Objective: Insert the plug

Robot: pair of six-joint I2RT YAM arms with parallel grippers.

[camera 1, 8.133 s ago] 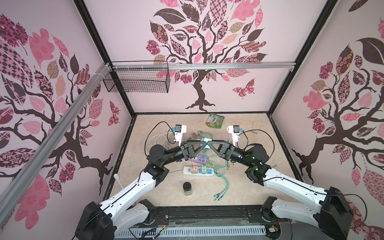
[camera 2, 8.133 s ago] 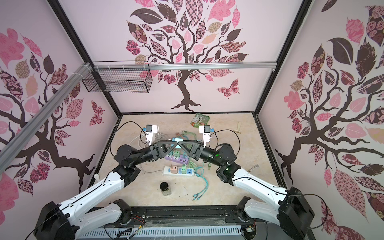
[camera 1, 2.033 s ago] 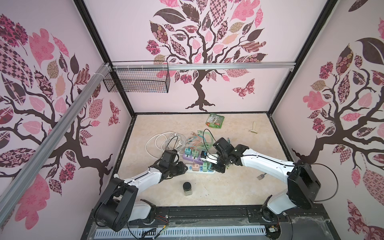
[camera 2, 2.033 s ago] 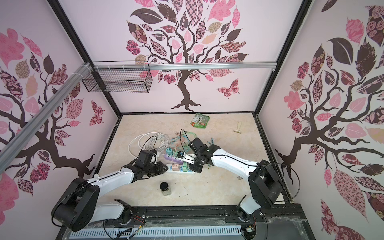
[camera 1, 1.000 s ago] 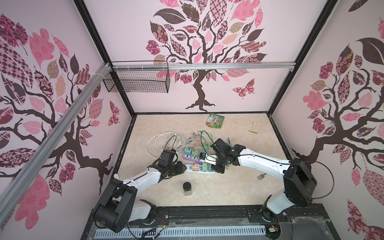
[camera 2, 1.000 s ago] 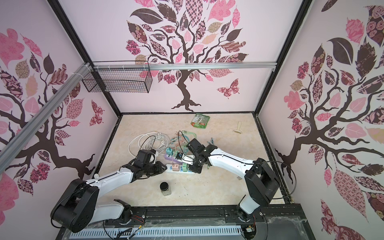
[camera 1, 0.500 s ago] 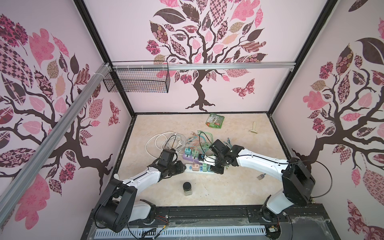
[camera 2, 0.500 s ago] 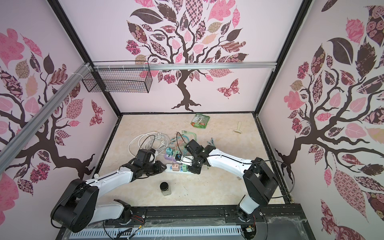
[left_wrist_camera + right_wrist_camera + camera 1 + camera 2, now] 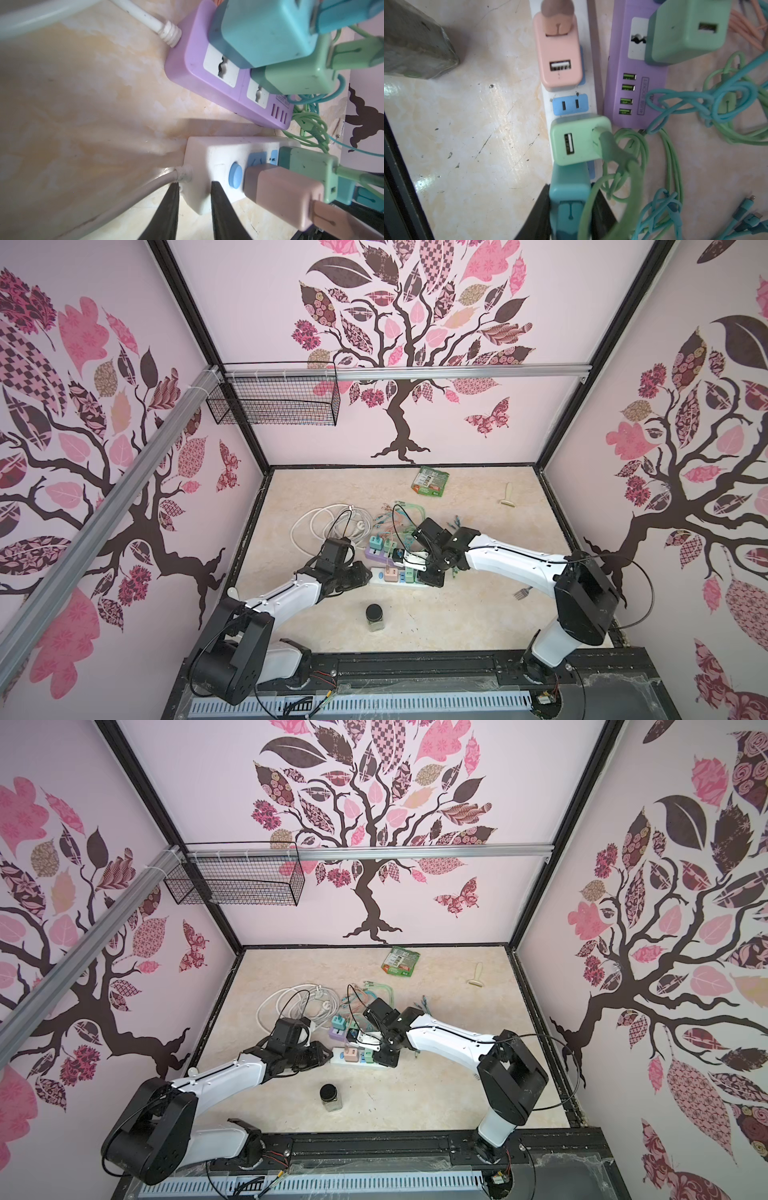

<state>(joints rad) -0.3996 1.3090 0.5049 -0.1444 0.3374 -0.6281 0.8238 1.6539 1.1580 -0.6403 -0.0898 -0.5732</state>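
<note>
Left arm lies low over the table (image 9: 478, 614), its white link stretched from the front left corner toward the centre; the left gripper (image 9: 194, 199) is closed on the cord end of the white power strip (image 9: 212, 158), one black finger (image 9: 166, 209) at each side of its corner, just beside the grey cord (image 9: 124, 199). Right arm reaches in from the front right, wrist turned down over the strip's opposite end; the right gripper (image 9: 571, 214) is clamped tight on the teal plug (image 9: 569, 193), which stands at the last position of the white strip, touching the green adapter (image 9: 581, 128); whether its pins are seated cannot be told. A free blue two-slot socket (image 9: 570, 105) lies between the green adapter and the pink adapter (image 9: 558, 47). Clearances: the purple power strip (image 9: 614, 93) runs just beside the white one on its far side, very close; tangled green and teal cables (image 9: 724, 104) crowd one side of the right gripper; a glass jar (image 9: 375, 617) stands well apart toward the front edge; bare tabletop lies open in front of the strip and to the right.
</note>
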